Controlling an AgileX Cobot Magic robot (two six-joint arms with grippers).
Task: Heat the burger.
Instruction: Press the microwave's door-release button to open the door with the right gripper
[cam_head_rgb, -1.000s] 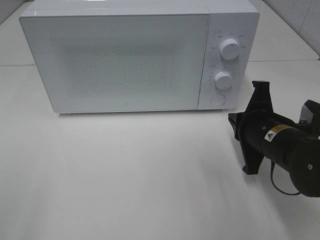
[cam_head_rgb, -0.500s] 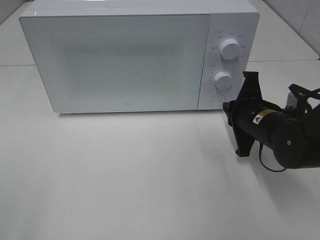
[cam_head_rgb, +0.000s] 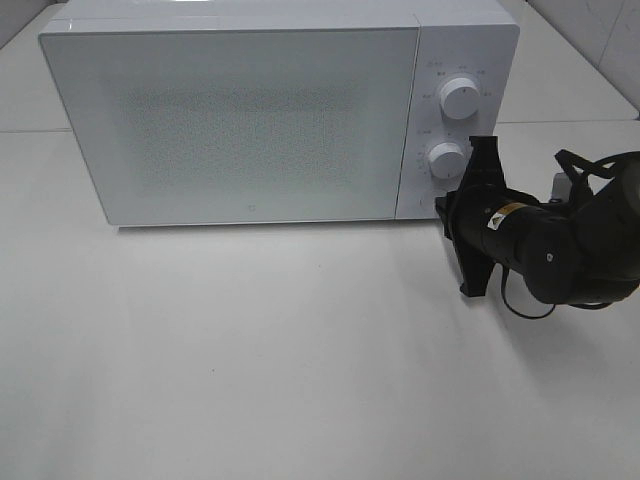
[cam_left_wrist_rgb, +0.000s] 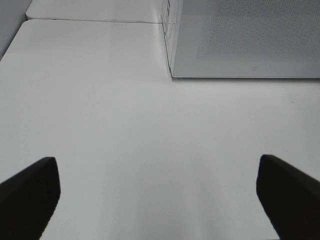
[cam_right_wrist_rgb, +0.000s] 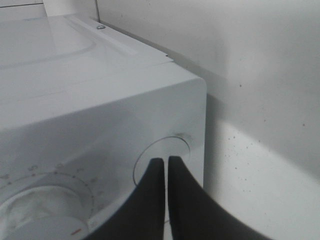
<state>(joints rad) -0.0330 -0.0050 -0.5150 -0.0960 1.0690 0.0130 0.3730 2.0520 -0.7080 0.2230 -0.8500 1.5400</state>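
The microwave door (cam_head_rgb: 240, 120) is shut and the burger shows in no view — maybe inside, I cannot tell. The right gripper (cam_right_wrist_rgb: 165, 161), its 2 fingers (cam_right_wrist_rgb: 147, 200) pressed together, points its tips at the round button (cam_right_wrist_rgb: 182, 148) below the 2 knobs (cam_head_rgb: 459, 97). The left gripper (cam_left_wrist_rgb: 160, 192) hangs spread wide over the table (cam_head_rgb: 250, 350), holding nothing. The step looks like pressing that button — next comes a straight, gentle push.

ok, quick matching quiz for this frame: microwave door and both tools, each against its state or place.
Things:
1. microwave door
2. left tool
3. right tool

States:
A. shut, tips right in front of the round button
B. jaws wide, over the table
C. closed, speckled white front

Pairs: 1-C, 2-B, 3-A
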